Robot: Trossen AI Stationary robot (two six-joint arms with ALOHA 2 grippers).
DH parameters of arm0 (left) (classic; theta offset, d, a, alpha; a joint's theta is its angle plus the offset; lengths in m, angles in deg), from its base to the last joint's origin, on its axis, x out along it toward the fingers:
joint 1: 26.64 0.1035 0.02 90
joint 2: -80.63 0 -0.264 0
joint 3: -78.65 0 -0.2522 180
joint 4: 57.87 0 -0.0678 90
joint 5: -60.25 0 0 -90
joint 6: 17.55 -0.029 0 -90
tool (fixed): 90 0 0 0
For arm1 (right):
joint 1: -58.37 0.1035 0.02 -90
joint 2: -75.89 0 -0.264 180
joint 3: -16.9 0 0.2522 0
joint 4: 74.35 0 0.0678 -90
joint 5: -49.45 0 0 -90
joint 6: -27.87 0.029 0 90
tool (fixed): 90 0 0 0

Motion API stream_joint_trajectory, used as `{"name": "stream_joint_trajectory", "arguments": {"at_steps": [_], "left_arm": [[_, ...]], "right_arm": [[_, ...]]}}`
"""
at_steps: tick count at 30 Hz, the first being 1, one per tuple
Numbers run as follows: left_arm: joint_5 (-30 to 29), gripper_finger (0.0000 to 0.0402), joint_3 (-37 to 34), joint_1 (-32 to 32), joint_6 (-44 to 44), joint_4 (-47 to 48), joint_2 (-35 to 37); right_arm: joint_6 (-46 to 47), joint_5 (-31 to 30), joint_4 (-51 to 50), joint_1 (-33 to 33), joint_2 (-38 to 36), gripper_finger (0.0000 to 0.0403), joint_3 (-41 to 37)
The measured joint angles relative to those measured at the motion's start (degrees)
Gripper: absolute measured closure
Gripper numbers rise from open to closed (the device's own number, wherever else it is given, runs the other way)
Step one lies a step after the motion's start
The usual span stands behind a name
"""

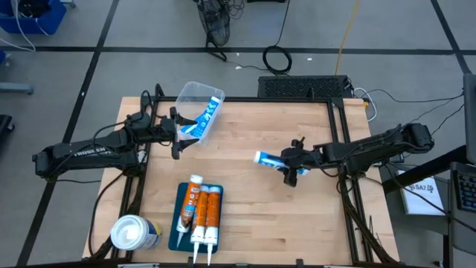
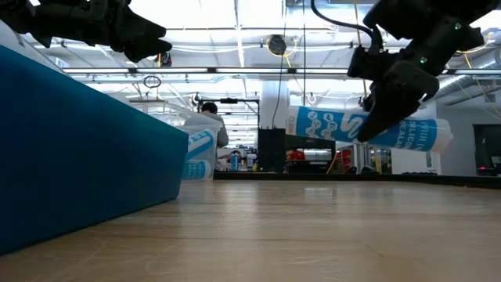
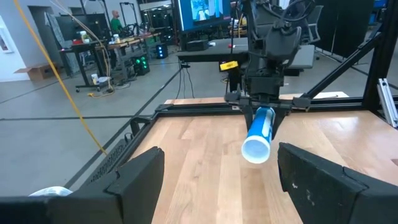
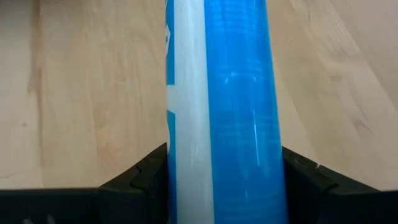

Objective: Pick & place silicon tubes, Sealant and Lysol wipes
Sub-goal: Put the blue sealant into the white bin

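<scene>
1. At the near edge of the wooden table (image 1: 253, 201), toward the left, the Lysol wipes canister (image 1: 134, 233) is seen standing upright, white lid up, yellow-and-blue label just visible at its side.
2. Just beside it, a teal tray (image 1: 181, 227) is laid on the table; three orange sealant tubes (image 1: 202, 212) are lined up on it side by side, white nozzles pointing at the near edge.
3. Mid-table on the right, a blue-and-white silicone tube (image 1: 269, 158) is clamped by the right gripper (image 1: 294, 170); the fingers are closed on the tube's sides, as is shown close up in the right wrist view (image 4: 217, 112).
4. In the low view the tube (image 2: 368, 129) is seen held roughly level and clear of the table top, with the gripper (image 2: 383, 106) closed on it from above.
5. Farther back on the left, the left gripper (image 1: 177, 132) is positioned beside a clear plastic bin (image 1: 195, 95) at the far left part of the table; its fingers (image 3: 134, 177) are spread wide and nothing is held between them.
6. Inside the bin, another blue-and-white tube (image 1: 202, 119) is seen lying tilted.
7. Beyond the table, a black cable coil (image 1: 277, 59) is left on the grey floor.
</scene>
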Motion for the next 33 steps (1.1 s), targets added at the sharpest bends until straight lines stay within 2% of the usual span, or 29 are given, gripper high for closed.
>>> {"name": "stream_joint_trajectory", "arguments": {"at_steps": [8,24,28,33], "left_arm": [[0.00,0.0096,0.00,0.00,-0.16,0.01,0.00],[-0.01,0.0096,0.00,0.00,-0.34,0.15,0.00],[-0.22,0.0096,0.00,0.00,-0.37,0.20,0.00],[-0.51,0.0096,0.00,0.00,-0.39,0.20,0.00]], "right_arm": [[-1.61,0.05,-0.43,-1.64,-1.36,0.0200,0.00],[-7.69,-0.43,-3.01,-5.08,-12.35,0.0200,0.00],[-8.59,-3.30,-5.33,-6.67,-15.43,0.0200,0.00],[-8.57,-3.13,-5.95,-8.39,-17.66,0.0200,0.00]]}}
